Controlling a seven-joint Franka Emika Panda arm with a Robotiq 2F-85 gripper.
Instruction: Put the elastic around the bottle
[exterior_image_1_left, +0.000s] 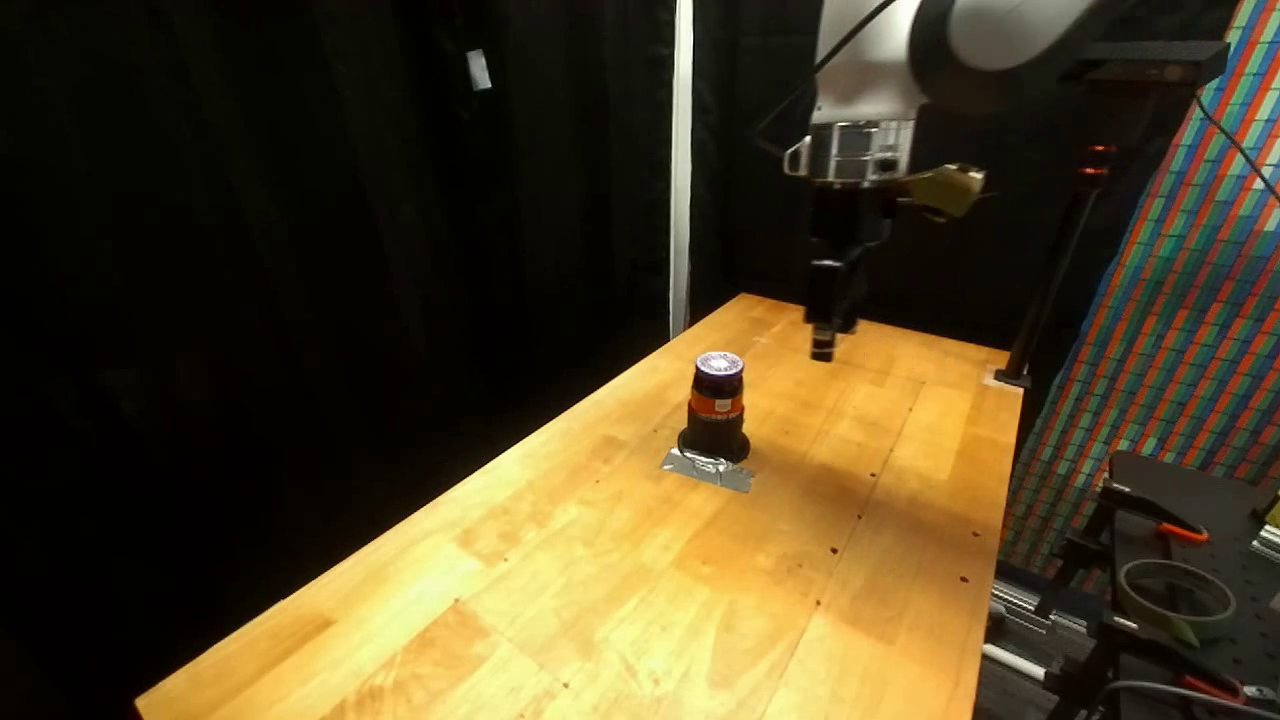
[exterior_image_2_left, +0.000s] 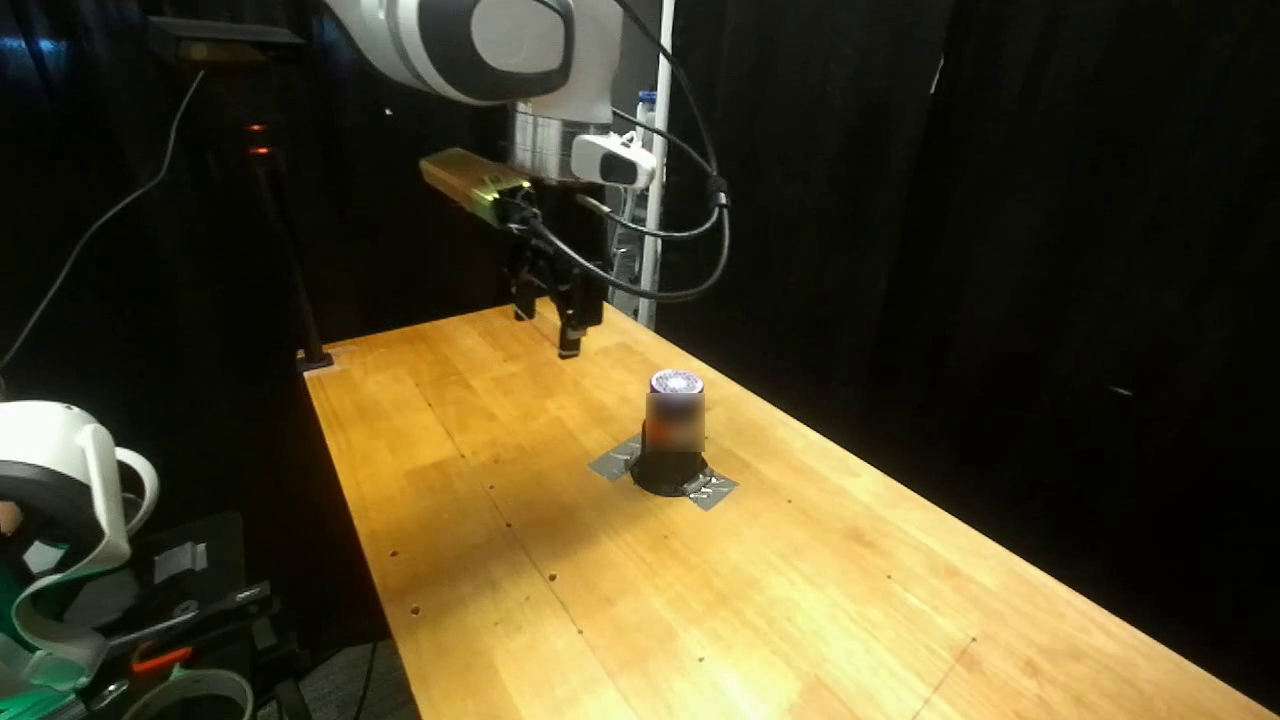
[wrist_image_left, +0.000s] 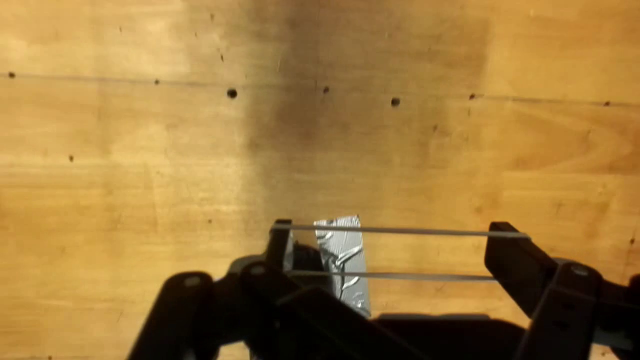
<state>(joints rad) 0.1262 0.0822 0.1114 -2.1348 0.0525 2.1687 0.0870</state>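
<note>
The bottle (exterior_image_1_left: 717, 405) stands upright on the table in both exterior views (exterior_image_2_left: 677, 430). It has a pale patterned top, a dark body with an orange label, and a dark flared base. My gripper (exterior_image_1_left: 824, 345) hangs above the table, behind the bottle in both exterior views (exterior_image_2_left: 547, 333). In the wrist view the gripper (wrist_image_left: 392, 228) is open. The elastic (wrist_image_left: 425, 232), a thin pale band, is stretched around the two spread fingertips in two near-parallel strands. The bottle is mostly hidden there; a dark part by the left finger looks like its base.
Silver tape (exterior_image_1_left: 705, 468) holds the base to the wooden table (exterior_image_1_left: 600, 600); it also shows in the wrist view (wrist_image_left: 350, 255). A camera stand (exterior_image_1_left: 1050, 270) rises at the table's far corner. A side bench with a tape roll (exterior_image_1_left: 1175, 600) stands beyond the table's edge.
</note>
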